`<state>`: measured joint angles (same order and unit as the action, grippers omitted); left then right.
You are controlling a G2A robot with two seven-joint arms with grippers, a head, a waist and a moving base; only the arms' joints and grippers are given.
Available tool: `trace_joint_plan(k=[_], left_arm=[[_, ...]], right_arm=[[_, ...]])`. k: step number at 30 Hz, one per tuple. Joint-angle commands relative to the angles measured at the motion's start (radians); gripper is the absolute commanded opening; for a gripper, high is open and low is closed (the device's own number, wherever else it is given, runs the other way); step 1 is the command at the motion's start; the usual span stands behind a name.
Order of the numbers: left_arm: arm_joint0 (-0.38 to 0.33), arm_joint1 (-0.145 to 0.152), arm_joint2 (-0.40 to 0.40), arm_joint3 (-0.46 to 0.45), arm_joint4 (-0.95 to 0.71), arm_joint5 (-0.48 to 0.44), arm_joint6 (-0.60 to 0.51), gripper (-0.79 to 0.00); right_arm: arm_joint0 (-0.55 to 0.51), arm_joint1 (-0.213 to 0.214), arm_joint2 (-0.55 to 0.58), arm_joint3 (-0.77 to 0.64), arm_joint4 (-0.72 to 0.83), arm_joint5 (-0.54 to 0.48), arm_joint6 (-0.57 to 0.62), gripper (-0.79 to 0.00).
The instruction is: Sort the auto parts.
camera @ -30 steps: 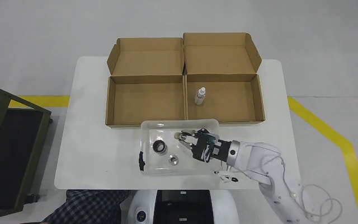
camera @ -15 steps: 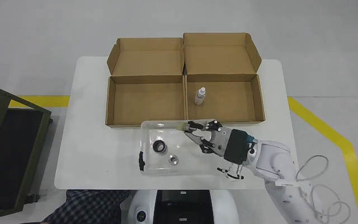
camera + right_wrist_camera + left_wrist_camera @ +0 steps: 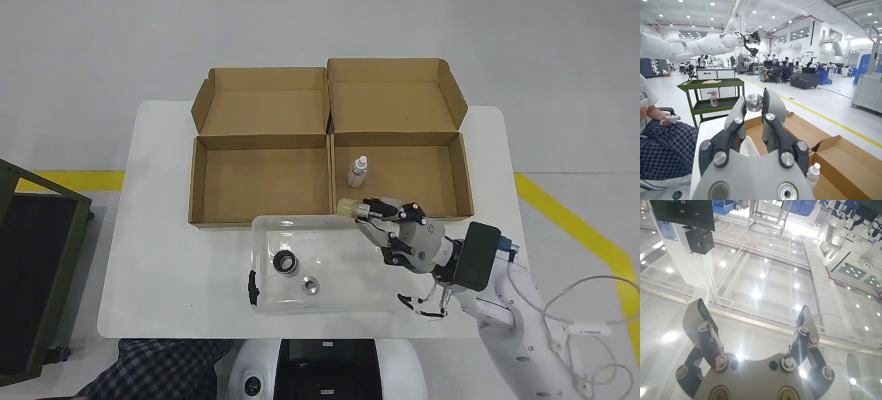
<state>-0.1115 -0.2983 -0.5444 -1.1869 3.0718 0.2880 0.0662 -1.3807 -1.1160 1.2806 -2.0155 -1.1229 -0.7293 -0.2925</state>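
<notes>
The right gripper pinches a metal disc (held above the tray edge), probably to clear the box wall.

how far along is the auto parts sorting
Done: one small white bottle stands in the right cardboard box. In hand: the right gripper is shut on a round metal part, above the clear tray's far rim. Left: a black ring and a small metal part in the tray, a black clip at its left edge.
</notes>
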Motion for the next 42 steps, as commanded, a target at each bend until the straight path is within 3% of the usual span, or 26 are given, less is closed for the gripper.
trace_joint_plan(k=[1,24,32,42], left_arm=[[0.000,0.000,0.000,0.000,0.000,0.000,0.000,0.000],[0.000,0.000,0.000,0.000,0.000,0.000,0.000,0.000],[0.000,0.000,0.000,0.000,0.000,0.000,0.000,0.000],[0.000,0.000,0.000,0.000,0.000,0.000,0.000,0.000]], right_arm=[[-0.003,0.000,0.005,-0.001,0.007,0.008,-0.008,-0.785],[-0.049,-0.003,0.052,-0.007,0.022,0.034,-0.074,-0.785],[-0.047,-0.002,0.051,0.002,-0.019,0.041,-0.012,-0.785],[-0.048,-0.005,0.052,0.042,-0.100,0.146,0.052,-0.785]])
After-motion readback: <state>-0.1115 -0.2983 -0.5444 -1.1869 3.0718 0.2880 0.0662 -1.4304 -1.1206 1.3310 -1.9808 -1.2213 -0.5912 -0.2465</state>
